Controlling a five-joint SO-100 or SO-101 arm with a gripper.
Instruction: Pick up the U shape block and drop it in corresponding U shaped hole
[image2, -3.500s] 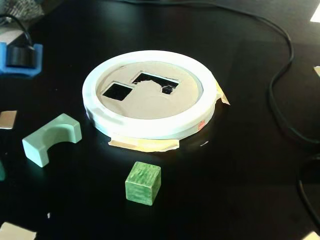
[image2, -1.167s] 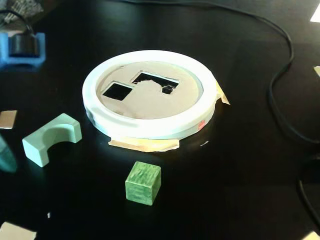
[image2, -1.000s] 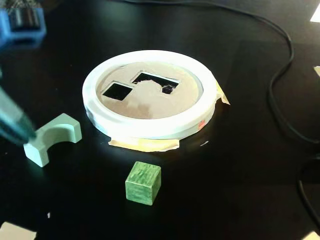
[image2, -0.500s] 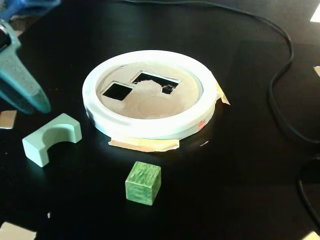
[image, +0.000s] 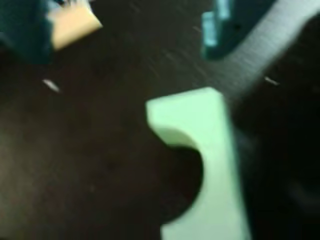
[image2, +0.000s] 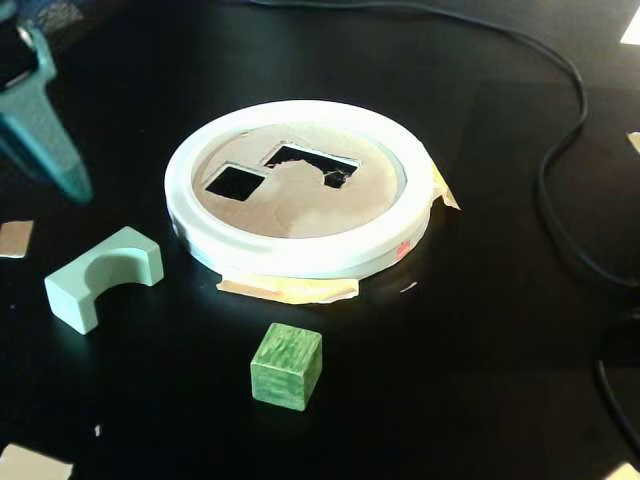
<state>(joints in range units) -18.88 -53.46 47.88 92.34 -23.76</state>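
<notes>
A: Where's the arch block (image2: 102, 276) right now?

B: Lower left of the fixed view, lying on the black surface (image2: 480, 330), apart from the white ring (image2: 300, 255). The wrist view shows it blurred at lower centre, notch facing left.

A: And the tool (image2: 45, 140)?

B: Upper left of the fixed view, a teal finger pointing down above the block, not touching it. It's part open.

A: The arch hole (image2: 305, 162)?

B: In the cardboard disc (image2: 300, 205), right of the square hole (image2: 235, 182). A green cube (image2: 286, 366) sits at lower centre.
</notes>
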